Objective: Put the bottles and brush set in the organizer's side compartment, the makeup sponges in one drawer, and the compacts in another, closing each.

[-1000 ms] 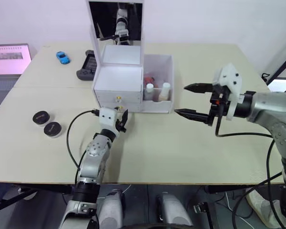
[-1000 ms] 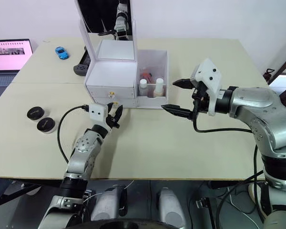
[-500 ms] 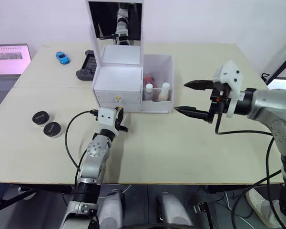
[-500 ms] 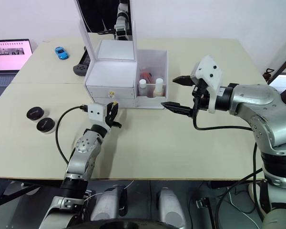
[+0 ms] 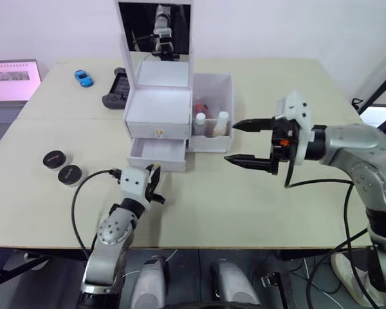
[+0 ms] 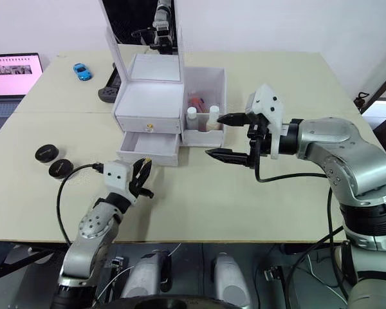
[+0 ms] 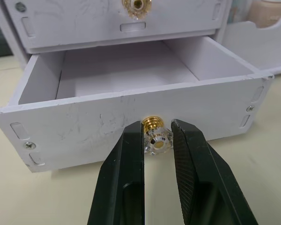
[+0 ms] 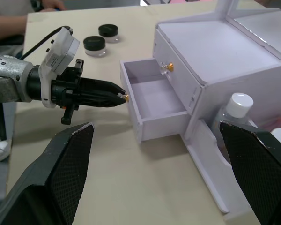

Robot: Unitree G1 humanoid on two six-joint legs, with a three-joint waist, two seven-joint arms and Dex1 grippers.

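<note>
The lower drawer (image 5: 156, 156) is being held open by its knob (image 7: 153, 133), pinched in the left tool (image 7: 154, 140), while the right tool (image 5: 244, 143) is being held spread wide near the organizer (image 5: 180, 109); next, the knob probably gets released so the compacts (image 5: 62, 166) on the tabletop (image 5: 257, 206) can be fetched.

A laptop (image 5: 13, 80) with a lit screen sits at the table's (image 5: 199, 206) far left edge. A small blue toy car (image 5: 83, 78) rests nearby, and a black game controller (image 5: 117, 88) lies just beside it.
</note>
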